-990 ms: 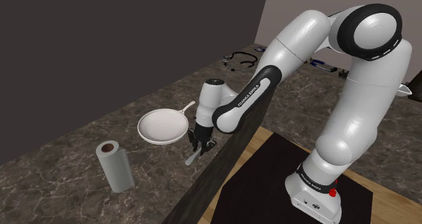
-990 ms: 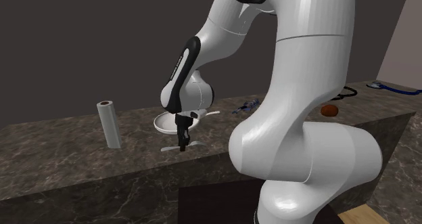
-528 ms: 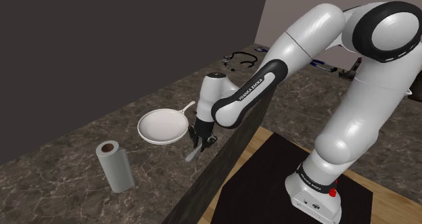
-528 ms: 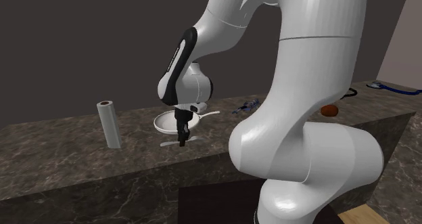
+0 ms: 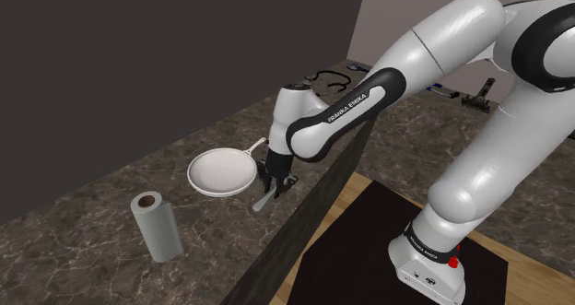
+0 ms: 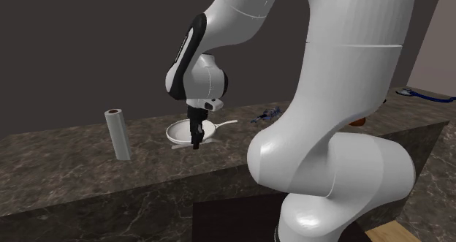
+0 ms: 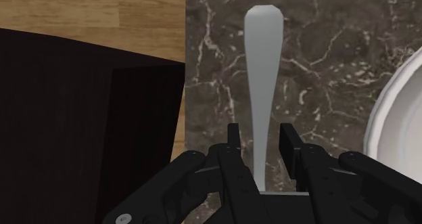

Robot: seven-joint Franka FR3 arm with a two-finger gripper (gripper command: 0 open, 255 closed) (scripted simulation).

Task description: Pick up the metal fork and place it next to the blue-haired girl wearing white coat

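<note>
The fork (image 5: 264, 202) is a pale grey utensil. My gripper (image 5: 270, 185) is shut on it, and it hangs just above the dark marble counter (image 5: 111, 202) near the counter's front edge. In the wrist view the fork's handle (image 7: 262, 67) runs out from between my two black fingers (image 7: 233, 140), over the marble. The second exterior view shows the gripper (image 6: 195, 144) pointing down beside the pan, with the fork (image 6: 177, 146) sticking out toward that view's left. A small bluish figure (image 6: 264, 116) lies on the counter further to that view's right.
A white frying pan (image 5: 221, 171) sits right beside the gripper. An upright paper towel roll (image 5: 158, 225) stands at the shoulder view's left. A black looped object (image 5: 327, 77) lies at the far end. The counter's front edge (image 7: 184, 87) drops to a wooden floor and the dark stand.
The gripper has risen with the fork, lifting it off the counter and shifting it slightly toward the pan. The arm's elbow has swung upward.
</note>
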